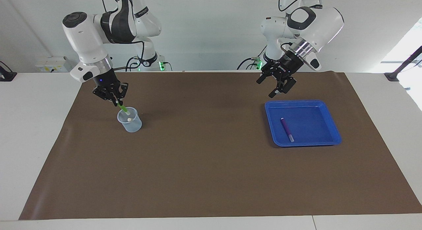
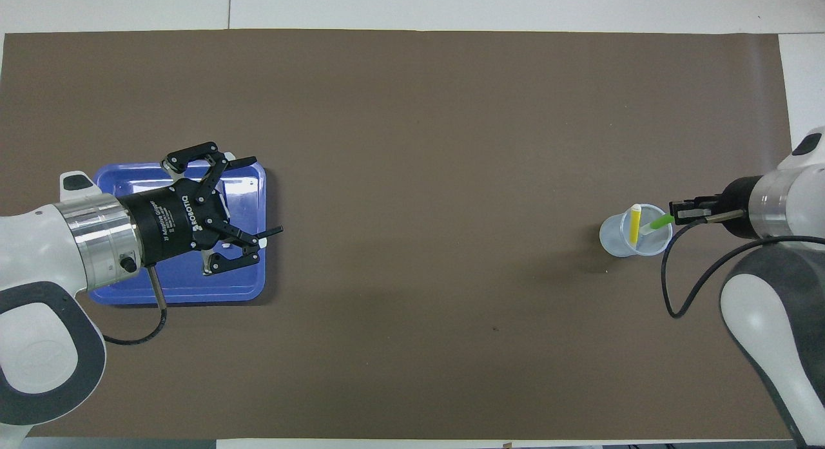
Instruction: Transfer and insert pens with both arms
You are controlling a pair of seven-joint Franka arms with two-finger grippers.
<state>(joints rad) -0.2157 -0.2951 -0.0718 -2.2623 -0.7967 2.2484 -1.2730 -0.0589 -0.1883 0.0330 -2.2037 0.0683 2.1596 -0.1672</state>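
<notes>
Tilting green pen [image 1: 123, 108] in right end effector [image 1: 116, 102], over cup [image 1: 130, 120]

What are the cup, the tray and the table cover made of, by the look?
Cup: clear, faintly bluish plastic, probably; the yellow pen shows through its wall. Tray: blue moulded plastic, glossy, with light glare on its floor and rounded rim. Table cover: matte brown sheet, paper or thin vinyl; faint creases, no shine.

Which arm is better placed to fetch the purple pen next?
Left. Its open hand hangs over the blue tray where the purple pen lies; the right hand is shut on the green pen at the cup.
</notes>
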